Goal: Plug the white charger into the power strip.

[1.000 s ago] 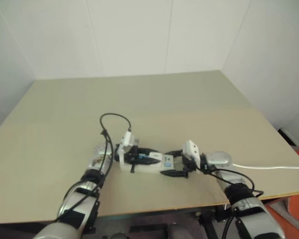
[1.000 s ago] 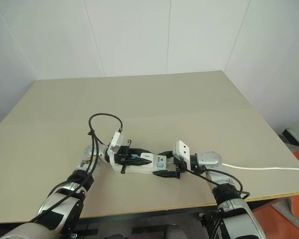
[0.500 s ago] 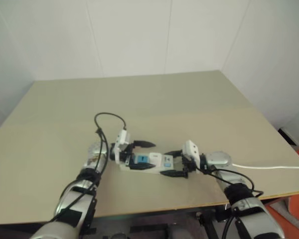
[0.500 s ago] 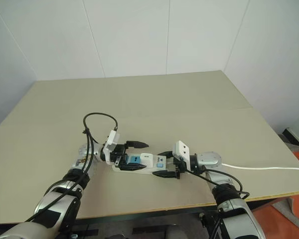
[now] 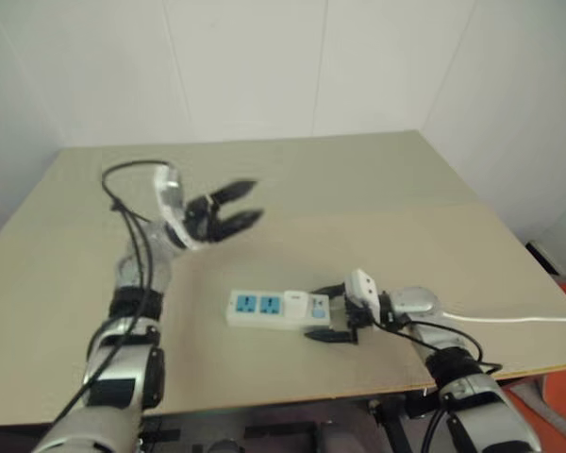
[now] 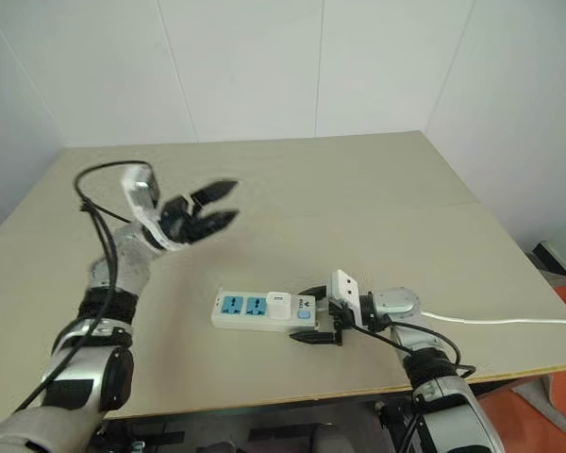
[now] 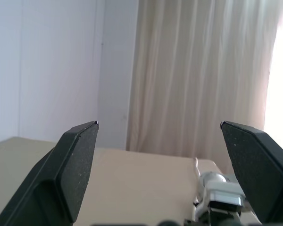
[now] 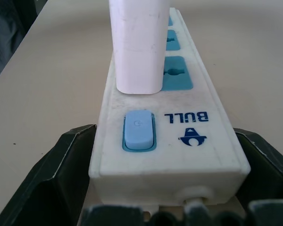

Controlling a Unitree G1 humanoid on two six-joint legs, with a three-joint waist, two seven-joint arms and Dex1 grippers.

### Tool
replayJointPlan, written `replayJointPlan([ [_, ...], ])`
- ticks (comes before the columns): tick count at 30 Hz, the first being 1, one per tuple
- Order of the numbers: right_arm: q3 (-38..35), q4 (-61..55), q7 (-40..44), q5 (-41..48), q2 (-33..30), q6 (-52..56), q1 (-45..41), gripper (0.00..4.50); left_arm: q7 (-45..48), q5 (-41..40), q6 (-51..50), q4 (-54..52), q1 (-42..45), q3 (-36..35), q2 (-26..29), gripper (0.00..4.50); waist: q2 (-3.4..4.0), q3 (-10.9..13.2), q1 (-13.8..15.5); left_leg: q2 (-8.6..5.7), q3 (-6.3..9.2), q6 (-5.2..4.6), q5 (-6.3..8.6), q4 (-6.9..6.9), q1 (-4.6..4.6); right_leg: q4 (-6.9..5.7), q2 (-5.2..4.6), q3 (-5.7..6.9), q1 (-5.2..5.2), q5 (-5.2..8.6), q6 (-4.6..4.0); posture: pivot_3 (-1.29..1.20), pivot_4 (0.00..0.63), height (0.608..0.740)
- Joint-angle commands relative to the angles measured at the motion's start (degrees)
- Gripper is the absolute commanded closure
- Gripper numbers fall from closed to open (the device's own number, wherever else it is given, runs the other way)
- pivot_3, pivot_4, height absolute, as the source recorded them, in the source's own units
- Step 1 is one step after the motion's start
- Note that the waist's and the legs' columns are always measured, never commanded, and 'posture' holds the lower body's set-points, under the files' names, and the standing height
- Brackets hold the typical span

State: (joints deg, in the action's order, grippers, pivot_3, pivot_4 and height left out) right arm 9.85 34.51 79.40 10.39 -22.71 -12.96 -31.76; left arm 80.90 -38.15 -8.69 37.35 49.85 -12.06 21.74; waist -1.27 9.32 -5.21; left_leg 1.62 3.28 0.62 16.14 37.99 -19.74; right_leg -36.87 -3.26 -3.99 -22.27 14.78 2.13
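the white charger (image 8: 137, 44) stands seated in the power strip (image 6: 255, 310) on the table. left gripper (image 6: 210, 209) hangs spread and empty; right gripper (image 8: 151, 181) straddles the strip's switch end, fingers apart. next call: withdraw cleanly.

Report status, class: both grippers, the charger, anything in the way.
Left gripper open, raised above the table. Right gripper open around the power strip's switch end. White charger standing in a socket. Nothing in the way.

Power strip (image 6: 259, 310): long white bar, flat on table (image 6: 358, 217) near its front edge, two blue socket faces free, blue switch at one end. White charger (image 6: 278, 302): small block, upright, plugged into socket nearest switch.
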Motion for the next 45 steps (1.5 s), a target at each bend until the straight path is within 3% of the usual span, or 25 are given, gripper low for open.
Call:
replayJointPlan([
  [1, -0.23, 0.65, 0.03, 0.02, 0.00, -1.35, -0.12, 0.02, -0.67, 0.13, -0.02, -1.37, 0.32, -1.05, -0.10, 0.00, -0.08, 0.05, 0.15, 0.00, 0.00, 0.02, -0.01, 0.00, 0.00, -0.01, 0.00, 0.01, 0.00, 0.00, -0.01, 0.00, 0.150, 0.740],
  [11, -6.09, -13.23, 2.33, 5.73, -11.03, 2.57, 1.62, 0.02, -2.73, -4.41, -7.86, -10.16, -4.37, -4.60, 2.50, 0.00, -0.01, 0.28, 1.57, -0.03, -0.01, 0.07, -0.04, 0.05, -0.62, -0.12, -0.05, 0.01, -0.67, -0.02, -0.03, 0.00, 0.150, 0.740],
  [17, -10.64, -20.78, 6.19, 8.36, -22.95, 3.39, 4.95, 0.02, 5.54, 4.48, -2.01, -13.45, -10.89, 0.46, 13.02, 0.00, 0.03, 0.31, 1.73, -0.04, -0.08, 0.08, -0.04, 0.01, -0.68, -0.07, -0.06, -0.02, -0.75, -0.02, -0.03, 0.00, 0.150, 0.740],
  [25, -19.40, -27.31, 8.75, 13.41, -34.84, 5.35, 14.70, 0.02, 8.35, 3.83, -3.00, -16.21, -17.70, -4.11, 23.90, 0.00, 0.03, 0.39, 2.66, -0.02, -0.14, 0.07, -0.04, 0.00, -0.66, -0.04, -0.07, -0.01, -0.73, -0.03, -0.06, 0.00, 0.150, 0.740],
  [45, -26.27, -33.96, 3.46, 15.67, -36.40, 8.76, 24.31, 0.02, 8.25, 6.01, -0.26, -16.71, -19.78, -1.09, 22.75, 0.00, 0.01, 0.40, 2.80, -0.01, -0.16, 0.07, -0.04, 0.00, -0.64, -0.06, -0.06, -0.01, -0.70, -0.04, -0.07, 0.00, 0.150, 0.740],
])
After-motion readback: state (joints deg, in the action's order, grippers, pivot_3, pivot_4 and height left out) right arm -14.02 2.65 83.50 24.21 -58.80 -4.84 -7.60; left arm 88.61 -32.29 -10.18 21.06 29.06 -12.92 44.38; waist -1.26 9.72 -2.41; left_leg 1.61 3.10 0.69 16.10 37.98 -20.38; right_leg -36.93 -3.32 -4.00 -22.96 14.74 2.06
